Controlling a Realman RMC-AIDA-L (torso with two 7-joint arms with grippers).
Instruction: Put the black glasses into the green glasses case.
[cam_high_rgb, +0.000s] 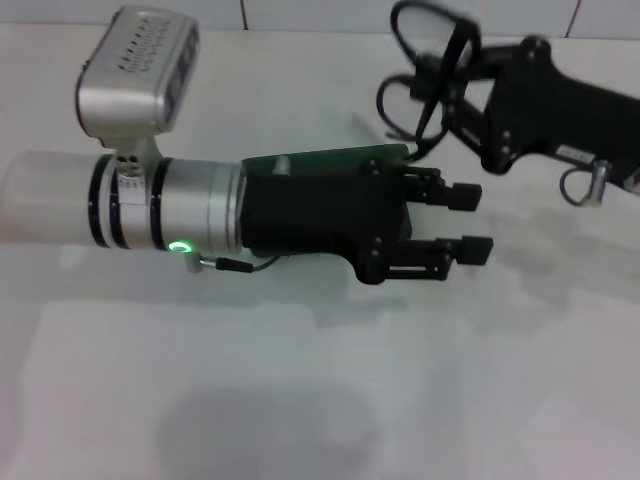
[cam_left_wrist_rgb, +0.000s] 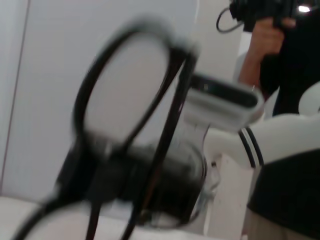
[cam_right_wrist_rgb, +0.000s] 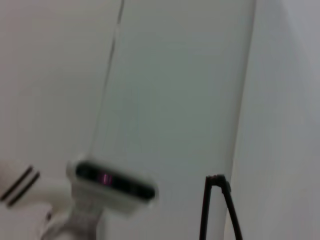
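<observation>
Black frames are up in the air right now: the black glasses (cam_high_rgb: 432, 62) are held by the right gripper (cam_high_rgb: 478, 125) at the far right, lenses and temples hanging off its tip. From the head view I honestly cannot tell how its fingers sit around the frame, just that the specs are off the table (cam_high_rgb: 300, 400) and riding with that arm.

The left gripper (cam_high_rgb: 470, 222) reaches in from the left across the middle of the scene, fingers spread apart with nothing between them. It sits right over the green glasses case (cam_high_rgb: 330, 160), so only a strip of green shows along the arm's far edge. Can't say if the lid is up or down.

If I were driving this, I'd get the left arm out of the way first, or use it to steady the case, since it's blocking the drop zone. Then bring the glasses down low, line the frame up lengthwise with the case, and let go only once the temples are inside the rim, otherwise they'll probably snag on the edge.
</observation>
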